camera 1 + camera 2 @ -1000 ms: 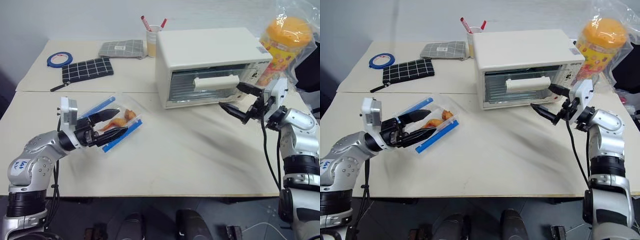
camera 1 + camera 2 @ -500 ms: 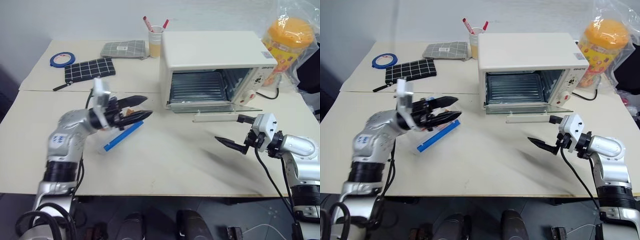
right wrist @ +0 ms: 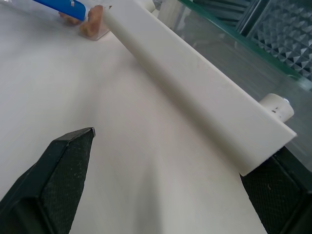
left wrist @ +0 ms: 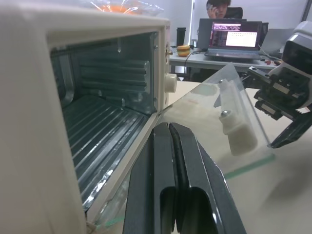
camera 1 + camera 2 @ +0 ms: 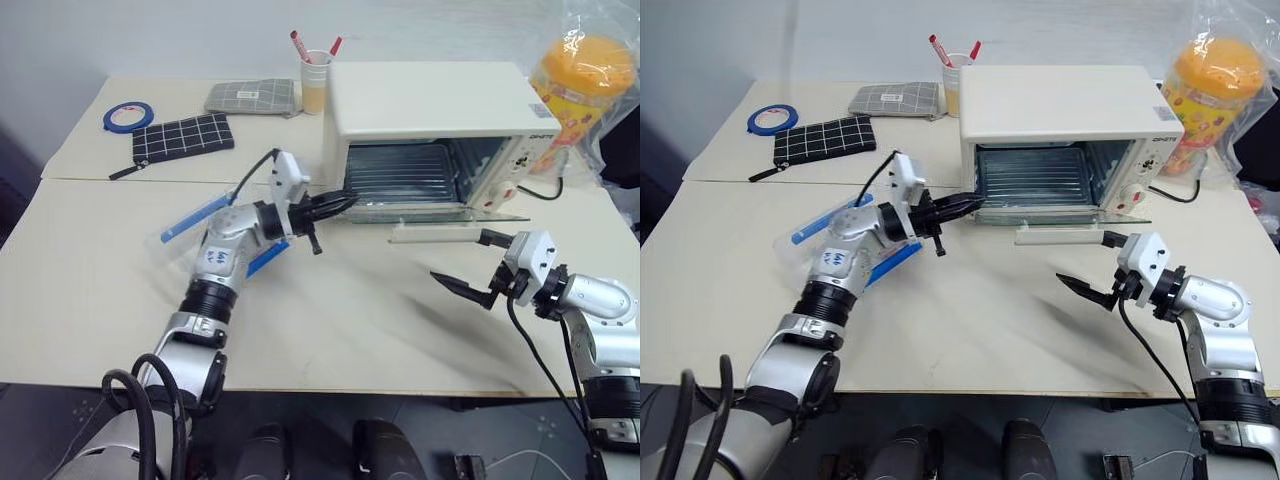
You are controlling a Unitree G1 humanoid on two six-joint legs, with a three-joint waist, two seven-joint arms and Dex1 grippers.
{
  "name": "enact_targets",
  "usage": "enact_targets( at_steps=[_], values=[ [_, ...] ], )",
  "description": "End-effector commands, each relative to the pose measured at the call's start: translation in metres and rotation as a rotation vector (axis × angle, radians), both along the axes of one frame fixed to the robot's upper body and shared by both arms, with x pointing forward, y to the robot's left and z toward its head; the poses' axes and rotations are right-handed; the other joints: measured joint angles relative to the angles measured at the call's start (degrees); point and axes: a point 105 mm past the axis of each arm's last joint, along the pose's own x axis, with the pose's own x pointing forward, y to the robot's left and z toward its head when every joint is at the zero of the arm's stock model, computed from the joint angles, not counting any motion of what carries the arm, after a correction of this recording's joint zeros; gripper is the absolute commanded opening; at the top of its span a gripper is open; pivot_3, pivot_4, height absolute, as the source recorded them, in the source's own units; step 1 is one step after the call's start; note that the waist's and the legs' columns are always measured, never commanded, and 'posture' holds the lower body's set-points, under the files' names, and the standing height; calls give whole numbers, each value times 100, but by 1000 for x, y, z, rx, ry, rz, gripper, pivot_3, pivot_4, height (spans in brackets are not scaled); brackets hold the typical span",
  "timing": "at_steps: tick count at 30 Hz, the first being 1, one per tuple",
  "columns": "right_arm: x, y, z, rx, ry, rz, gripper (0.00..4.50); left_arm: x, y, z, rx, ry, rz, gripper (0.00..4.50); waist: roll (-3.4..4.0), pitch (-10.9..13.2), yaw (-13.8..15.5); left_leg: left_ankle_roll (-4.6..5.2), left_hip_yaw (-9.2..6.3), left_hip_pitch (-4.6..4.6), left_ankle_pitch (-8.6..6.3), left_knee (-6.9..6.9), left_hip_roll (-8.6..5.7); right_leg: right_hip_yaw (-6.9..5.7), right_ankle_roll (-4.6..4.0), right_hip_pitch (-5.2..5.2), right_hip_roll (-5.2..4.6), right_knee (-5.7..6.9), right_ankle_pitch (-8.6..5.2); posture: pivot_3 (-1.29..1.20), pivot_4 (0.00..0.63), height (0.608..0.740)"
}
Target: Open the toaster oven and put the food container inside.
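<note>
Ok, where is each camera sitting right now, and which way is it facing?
Left and right eye views: on the head, looking forward and down over the table at the open toaster oven; both arms show, left gripper shut, right gripper open.
Left wrist view: looks along its shut fingers into the oven cavity.
Right wrist view: looks past its open fingers at the door handle, with the food container beyond.
Shared: both wrist views catch the door handle.

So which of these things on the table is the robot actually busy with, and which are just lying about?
In use:
- boxy cream-white toaster oven, door open
- clear plastic food container with blue clips

Lying about:
- black grid-patterned pouch
- grey checked cloth
- blue tape ring
- cup of pens
- orange-lidded jar
</note>
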Motion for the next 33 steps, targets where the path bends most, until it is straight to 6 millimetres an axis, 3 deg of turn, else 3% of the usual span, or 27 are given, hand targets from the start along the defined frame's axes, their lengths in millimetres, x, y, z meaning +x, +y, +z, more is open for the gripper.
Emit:
enact_targets(
  at_steps=[1, 9, 13, 17, 22, 26, 30, 32, 33],
  values=[
    [-9, -3, 16, -12, -85, -20, 4500, -9, -15, 7, 34, -57, -66, 24, 0, 0, 28, 0, 1, 0, 0, 0, 0, 0, 0, 0, 0, 0, 0, 0, 150, 740],
    [-45, -35, -4, -1, -32, -195, 4500, -24, -27, -22, 233, -114, -146, 24, 0, 0, 162, 1, 6, -4, 0, 2, -30, -6, 0, 6, -3, -6, 0, 0, 150, 740],
    [-64, -47, -10, 8, -9, -274, 4500, -25, -32, -27, 223, -86, -136, 24, 0, 0, 171, 5, 1, -1, 1, 4, -35, -3, 2, 10, -6, -32, 1, 0, 150, 740],
    [-92, -70, -16, 15, 31, -418, 4500, -24, -35, -57, 390, -98, -109, 24, 1, 0, 188, 7, -7, 2, 1, -1, -38, -1, 5, 15, -7, -38, 3, 0, 150, 740],
    [-98, -68, -10, 44, 39, -434, 4500, -27, -37, -75, 467, -89, -107, 24, 1, -1, 143, 13, -13, 12, -2, -4, -35, 14, 9, 15, -6, -40, 8, 0, 150, 740],
    [-98, -55, -5, 82, 56, -378, 4500, -41, -43, -51, 339, -125, -176, 24, 3, -2, 155, 13, -14, 14, -2, -4, -11, 15, 8, 15, -6, -39, 10, 0, 150, 740],
    [-88, -35, 5, 135, 47, -277, 4500, -57, -17, 3, 132, -144, -211, 904, 3, 0, 134, 14, -14, 4, -2, -1, -6, 15, 7, 11, -6, -39, 11, 0, 150, 740],
    [-86, -31, 7, 149, 51, -252, 4500, -62, -7, 12, 107, -146, -215, 1542, 8, -3, 132, 13, -15, 8, -2, 0, 1, 14, 6, 11, -3, -37, 11, 0, 150, 740],
    [-83, -24, 9, 156, 51, -217, 4500, -59, 12, 20, 74, -124, -153, 1813, 11, -5, 140, 12, -17, 11, -1, 0, 2, 13, 6, 15, -2, -38, 11, 0, 150, 740]
  ],
)
